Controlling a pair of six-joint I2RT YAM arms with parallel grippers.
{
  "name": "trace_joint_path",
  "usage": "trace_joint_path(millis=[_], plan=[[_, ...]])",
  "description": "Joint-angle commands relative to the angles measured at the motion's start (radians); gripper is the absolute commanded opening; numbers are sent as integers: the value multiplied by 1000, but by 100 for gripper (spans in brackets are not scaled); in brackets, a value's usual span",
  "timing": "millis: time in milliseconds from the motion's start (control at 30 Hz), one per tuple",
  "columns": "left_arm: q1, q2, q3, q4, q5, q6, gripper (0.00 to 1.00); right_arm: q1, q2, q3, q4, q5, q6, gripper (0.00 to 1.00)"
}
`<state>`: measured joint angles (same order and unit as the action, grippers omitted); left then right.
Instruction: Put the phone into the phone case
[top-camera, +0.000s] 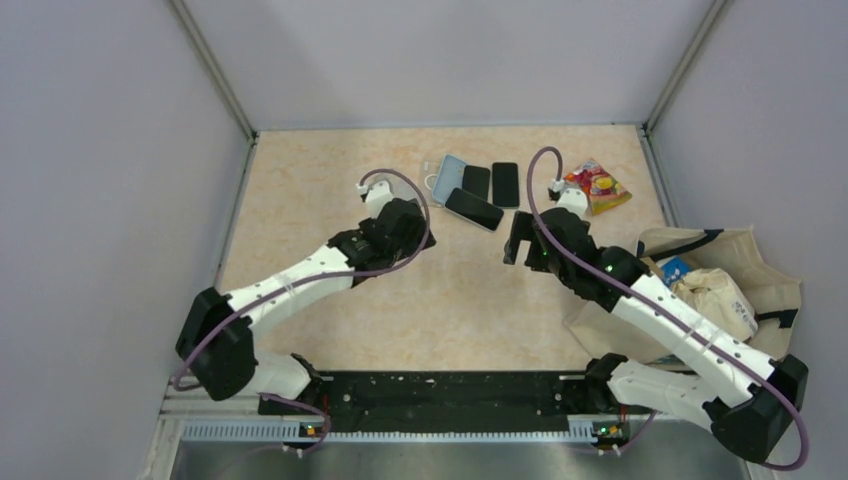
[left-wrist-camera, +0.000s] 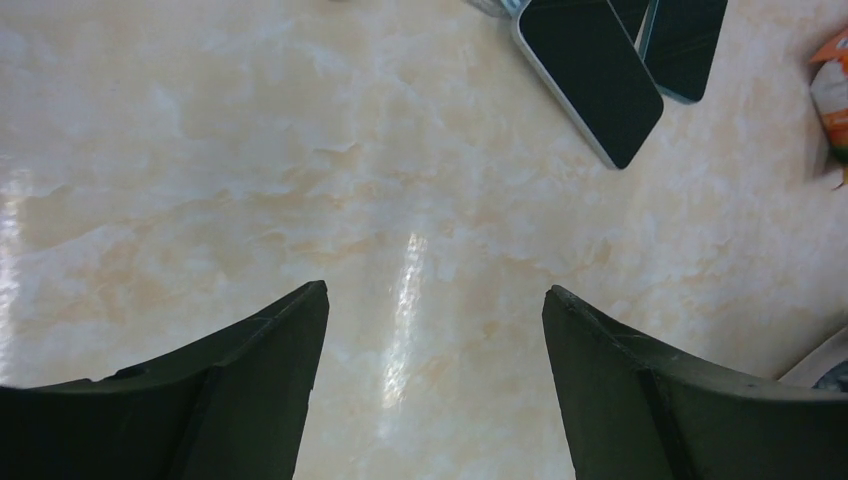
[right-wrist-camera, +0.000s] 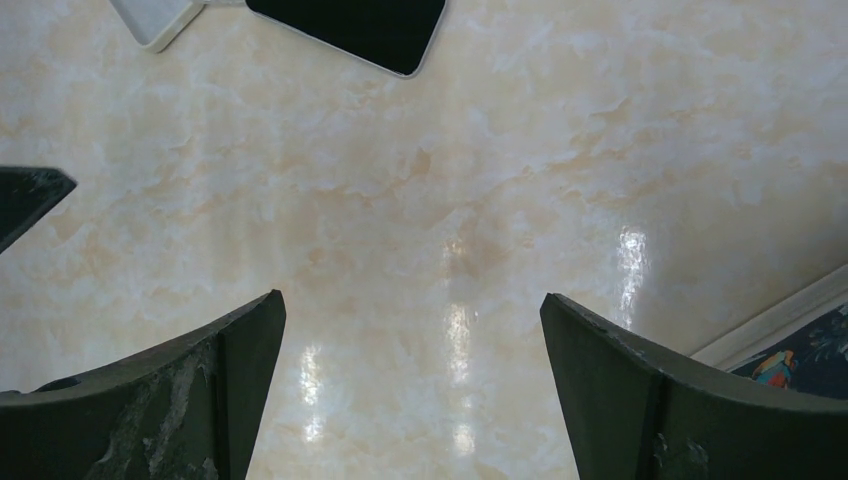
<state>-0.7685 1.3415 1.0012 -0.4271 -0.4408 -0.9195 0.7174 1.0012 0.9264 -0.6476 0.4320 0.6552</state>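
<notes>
A black phone (top-camera: 474, 208) lies tilted on the beige table, with two more dark phones (top-camera: 491, 184) side by side just behind it. A light blue phone case (top-camera: 449, 176) lies flat at their left, partly under them. My left gripper (top-camera: 418, 228) is open and empty, left of the tilted phone, which shows at the top right of the left wrist view (left-wrist-camera: 590, 75). There the left gripper (left-wrist-camera: 435, 290) spans bare table. My right gripper (top-camera: 514, 240) is open and empty, right of the phone (right-wrist-camera: 350, 25). The right gripper (right-wrist-camera: 412, 297) also spans bare table.
A colourful snack bag (top-camera: 597, 186) lies behind the right gripper. A beige tote bag (top-camera: 720, 280) sits at the right edge. A clear phone case (right-wrist-camera: 155, 20) with a white ring lies by the blue case. Grey walls enclose the table.
</notes>
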Motion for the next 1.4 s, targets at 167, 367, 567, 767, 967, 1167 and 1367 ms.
trace_joint_path(millis=[167, 367, 567, 767, 967, 1167, 1367], plan=[[57, 306, 70, 382, 137, -134, 82, -17, -90, 107, -120, -2, -2, 99], [71, 483, 127, 552, 236, -175, 79, -26, -123, 141, -181, 7, -2, 99], [77, 612, 216, 603, 255, -202, 77, -30, -141, 146, -211, -3, 7, 99], [81, 692, 227, 663, 226, -311, 74, -30, -146, 150, -221, -19, 12, 99], [83, 736, 198, 761, 184, -383, 72, -30, -154, 165, -231, -25, 9, 99], [86, 761, 166, 814, 158, -440, 68, -30, -158, 165, -236, -34, 5, 99], [97, 779, 139, 857, 139, -473, 65, -30, -150, 155, -231, -40, 5, 99]])
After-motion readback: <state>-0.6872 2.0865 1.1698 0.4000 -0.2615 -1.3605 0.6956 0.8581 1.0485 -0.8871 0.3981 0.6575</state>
